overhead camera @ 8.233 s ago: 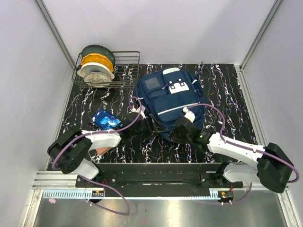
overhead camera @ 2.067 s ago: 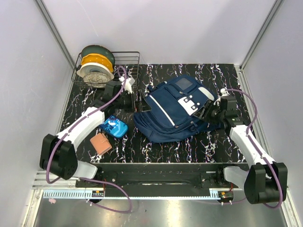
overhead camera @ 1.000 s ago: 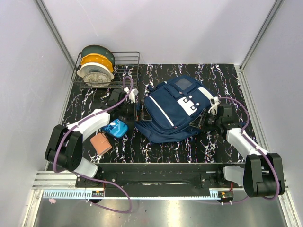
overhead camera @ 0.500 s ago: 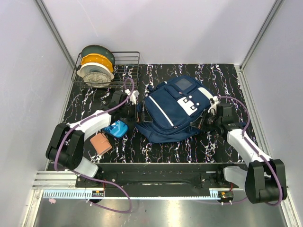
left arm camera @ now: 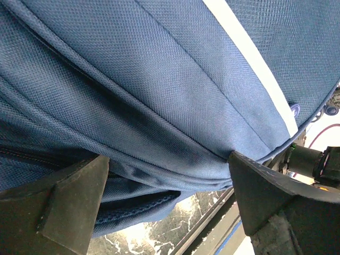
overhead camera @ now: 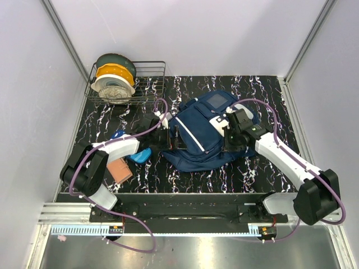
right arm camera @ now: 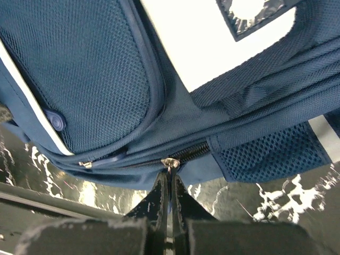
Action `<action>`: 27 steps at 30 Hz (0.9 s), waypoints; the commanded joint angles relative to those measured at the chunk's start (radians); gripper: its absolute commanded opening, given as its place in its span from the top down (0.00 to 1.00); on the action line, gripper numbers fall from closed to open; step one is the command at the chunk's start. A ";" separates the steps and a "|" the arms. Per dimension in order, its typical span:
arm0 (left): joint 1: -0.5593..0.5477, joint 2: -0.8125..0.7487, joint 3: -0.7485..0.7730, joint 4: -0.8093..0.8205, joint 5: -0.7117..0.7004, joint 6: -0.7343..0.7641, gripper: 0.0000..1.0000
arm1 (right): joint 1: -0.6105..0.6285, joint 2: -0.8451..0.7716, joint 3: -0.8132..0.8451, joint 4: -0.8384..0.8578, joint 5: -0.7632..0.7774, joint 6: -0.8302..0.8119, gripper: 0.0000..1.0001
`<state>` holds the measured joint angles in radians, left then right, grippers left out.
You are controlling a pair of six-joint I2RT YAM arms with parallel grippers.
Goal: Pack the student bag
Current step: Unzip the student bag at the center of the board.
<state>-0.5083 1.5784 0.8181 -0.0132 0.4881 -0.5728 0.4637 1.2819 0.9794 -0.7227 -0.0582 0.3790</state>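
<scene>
The student bag (overhead camera: 199,131), navy with a white stripe and white patches, lies flat in the middle of the table. My left gripper (overhead camera: 171,138) is at its left edge. In the left wrist view the left gripper (left arm camera: 167,172) is wide open, and a fold of the bag's fabric (left arm camera: 159,90) spans between its fingers (left arm camera: 69,196). My right gripper (overhead camera: 227,141) is at the bag's near right side. In the right wrist view the right gripper (right arm camera: 170,178) is shut on the metal zip pull (right arm camera: 169,162) of a zip that looks closed.
A wire dish rack with plates and bowls stands at the back left. A bright blue pouch (overhead camera: 141,154) lies partly under my left arm, and a tan wallet (overhead camera: 119,168) is near it. Walls close in the left, right and back.
My right arm has swung left from the bag's right side onto its near right edge. My left gripper has slid right up against the bag's left edge.
</scene>
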 commanded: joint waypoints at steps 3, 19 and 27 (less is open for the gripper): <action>-0.021 0.011 -0.010 0.091 0.013 -0.059 0.02 | 0.085 0.056 0.156 -0.247 0.092 -0.052 1.00; -0.022 -0.015 -0.033 0.203 0.029 -0.148 0.02 | 0.368 0.217 0.107 0.000 -0.066 0.132 1.00; -0.019 -0.107 -0.108 0.251 -0.046 -0.191 0.02 | 0.368 0.188 -0.005 0.439 -0.074 0.406 1.00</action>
<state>-0.5144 1.5520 0.7490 0.1459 0.4725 -0.7189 0.8162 1.4921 1.0077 -0.6067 -0.0925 0.5957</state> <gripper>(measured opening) 0.983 0.017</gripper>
